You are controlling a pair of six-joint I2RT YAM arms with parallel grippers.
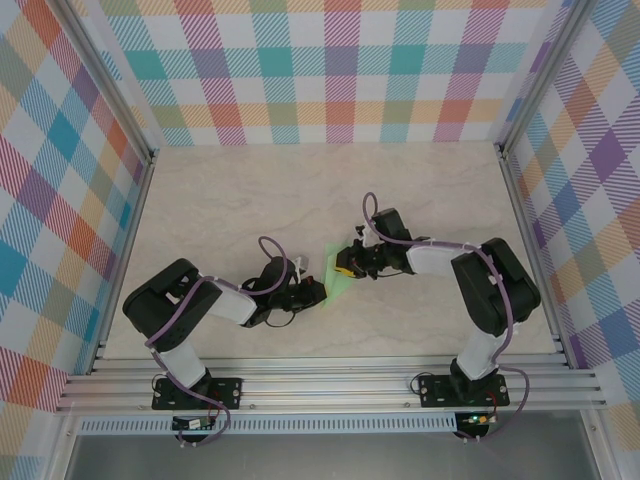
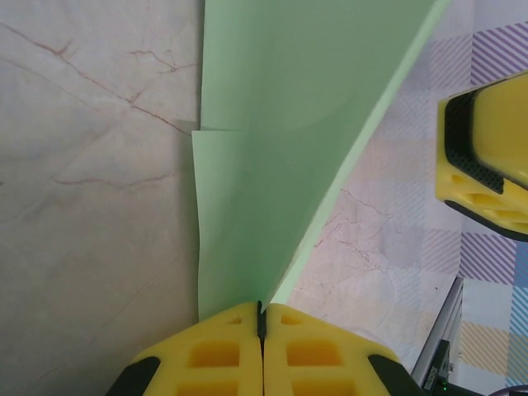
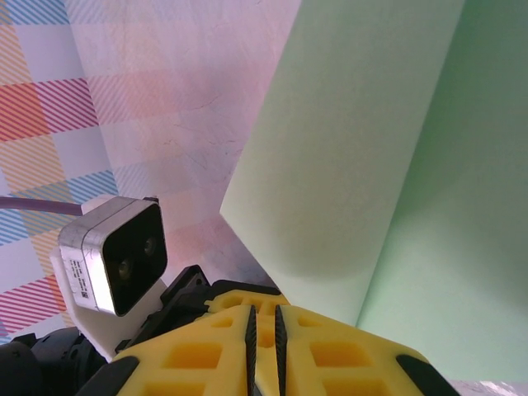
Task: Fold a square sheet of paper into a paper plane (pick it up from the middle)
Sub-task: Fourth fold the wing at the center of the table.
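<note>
The pale-green sheet of paper (image 1: 337, 270) is lying on the table between the two arms, folded into overlapping layers. In the left wrist view the paper (image 2: 280, 124) narrows down to my left gripper (image 2: 262, 307), whose yellow jaws are shut on its lower edge. A stepped flap edge shows on its left side. In the right wrist view the paper (image 3: 371, 148) rises just beyond my right gripper (image 3: 264, 309). Those jaws stand a narrow slit apart with no paper between them. One right finger (image 2: 487, 157) shows beside the paper, clear of it.
Below lies the marbled beige tabletop (image 1: 250, 200), with checked walls (image 1: 340, 60) on three sides. An aluminium rail (image 1: 330, 385) runs along the near edge. The left arm's wrist camera (image 3: 115, 256) sits close to the right jaws.
</note>
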